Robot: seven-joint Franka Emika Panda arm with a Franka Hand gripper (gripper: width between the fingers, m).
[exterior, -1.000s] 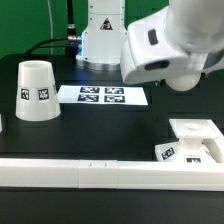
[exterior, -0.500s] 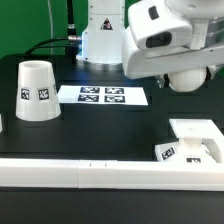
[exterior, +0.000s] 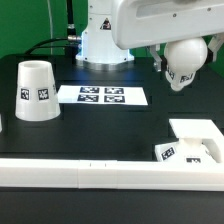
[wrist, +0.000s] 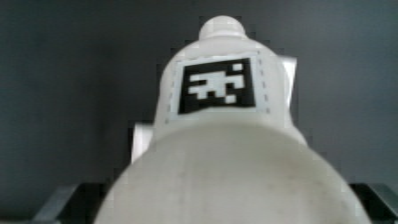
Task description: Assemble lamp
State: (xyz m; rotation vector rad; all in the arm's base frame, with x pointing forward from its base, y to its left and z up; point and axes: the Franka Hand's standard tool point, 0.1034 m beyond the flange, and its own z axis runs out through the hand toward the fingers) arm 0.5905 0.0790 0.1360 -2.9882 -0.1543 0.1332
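Note:
My gripper (exterior: 172,57) is shut on the white ball-headed bulb (exterior: 187,60) and holds it high above the table, on the exterior view's right. In the wrist view the bulb (wrist: 217,130) fills the picture, its square tag facing the camera, with my gripper (wrist: 214,208) closed round its wide end. The dark fingers barely show at the edges. The tapered white shade (exterior: 37,90) stands on the table at the exterior view's left. The flat square base (exterior: 197,138) lies at the right, below the held bulb.
The marker board (exterior: 100,96) lies flat behind the middle of the table. A long white rail (exterior: 90,172) runs along the front edge. The robot's white pedestal (exterior: 100,45) stands at the back with cables beside it.
The arm has risen and swung up out of the foreground. The bulb, partly hidden behind the wrist before, now hangs in plain sight, higher above the base.

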